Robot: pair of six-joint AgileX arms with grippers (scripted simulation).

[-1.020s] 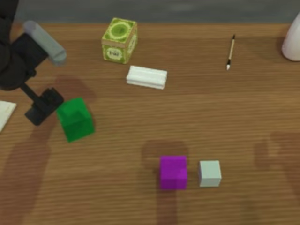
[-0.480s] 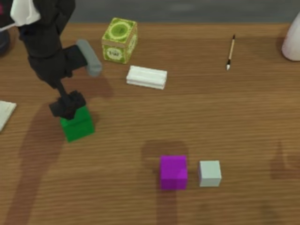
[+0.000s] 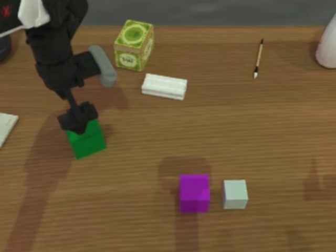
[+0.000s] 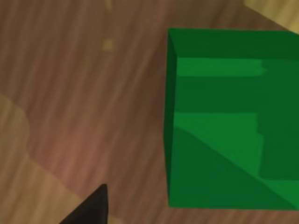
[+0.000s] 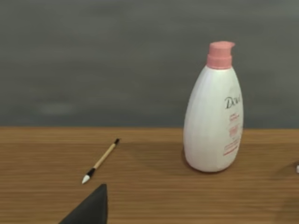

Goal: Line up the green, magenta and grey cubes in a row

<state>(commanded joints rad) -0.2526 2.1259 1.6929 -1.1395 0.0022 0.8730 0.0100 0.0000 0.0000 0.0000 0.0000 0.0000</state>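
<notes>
Over the solid bright green cube (image 3: 85, 139) hangs my left gripper (image 3: 77, 116); whether its fingers grip, I cannot tell; magenta cube (image 3: 193, 192) and grey cube (image 3: 234, 193) sit side by side.

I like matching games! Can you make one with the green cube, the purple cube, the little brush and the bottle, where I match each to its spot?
Things:
1. green cube
2. magenta cube
3. small brush
4. white bottle

Places:
A. far right edge of the table
B. right beside the grey cube
C. directly under the left gripper
D. lying alone toward the far right, apart from the cubes

Pairs: 1-C, 2-B, 3-D, 4-A
</notes>
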